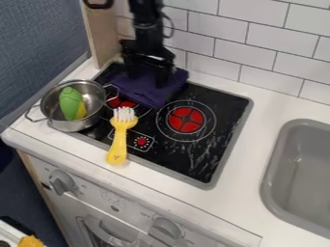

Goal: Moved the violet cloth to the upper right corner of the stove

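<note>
Violet cloth (149,93) lies bunched on stove (222,119), rear left. Gripper (148,72) sits low over it, probably for dragging it right. Can't tell if jaws are released or clenched.

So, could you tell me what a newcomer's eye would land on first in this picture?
Probably the yellow brush with white bristles, lying across the near edge of the black stovetop, and the round red burner marking to its right. Next might come the green and yellow toy inside the silver metal pot on the left. Behind them, the black gripper hangs at the dark violet cloth on the stovetop's far side.
</note>
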`<state>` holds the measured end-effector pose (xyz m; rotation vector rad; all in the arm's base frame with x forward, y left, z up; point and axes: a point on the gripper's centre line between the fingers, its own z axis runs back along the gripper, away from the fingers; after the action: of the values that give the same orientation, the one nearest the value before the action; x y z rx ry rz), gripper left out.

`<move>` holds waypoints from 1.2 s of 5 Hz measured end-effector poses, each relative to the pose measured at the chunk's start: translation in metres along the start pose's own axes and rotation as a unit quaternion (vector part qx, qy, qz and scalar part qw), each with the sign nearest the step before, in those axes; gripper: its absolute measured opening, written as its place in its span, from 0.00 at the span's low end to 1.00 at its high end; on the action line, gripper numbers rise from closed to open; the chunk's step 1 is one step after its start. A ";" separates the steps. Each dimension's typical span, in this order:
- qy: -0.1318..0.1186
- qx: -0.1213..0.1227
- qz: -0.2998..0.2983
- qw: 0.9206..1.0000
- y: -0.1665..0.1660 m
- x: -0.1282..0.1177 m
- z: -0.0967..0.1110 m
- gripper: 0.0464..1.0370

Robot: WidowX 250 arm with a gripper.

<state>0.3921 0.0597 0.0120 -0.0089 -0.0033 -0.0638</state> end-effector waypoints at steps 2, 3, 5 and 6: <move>0.008 -0.004 -0.031 0.999 -0.094 0.005 -0.001 0.96; 0.010 -0.003 -0.018 1.000 -0.116 0.009 -0.003 0.96; 0.018 0.001 0.027 0.999 -0.118 0.010 -0.003 0.96; 0.016 -0.001 0.025 1.000 -0.119 0.005 0.003 0.96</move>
<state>0.3893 -0.0593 0.0161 -0.0098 0.0292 -0.0144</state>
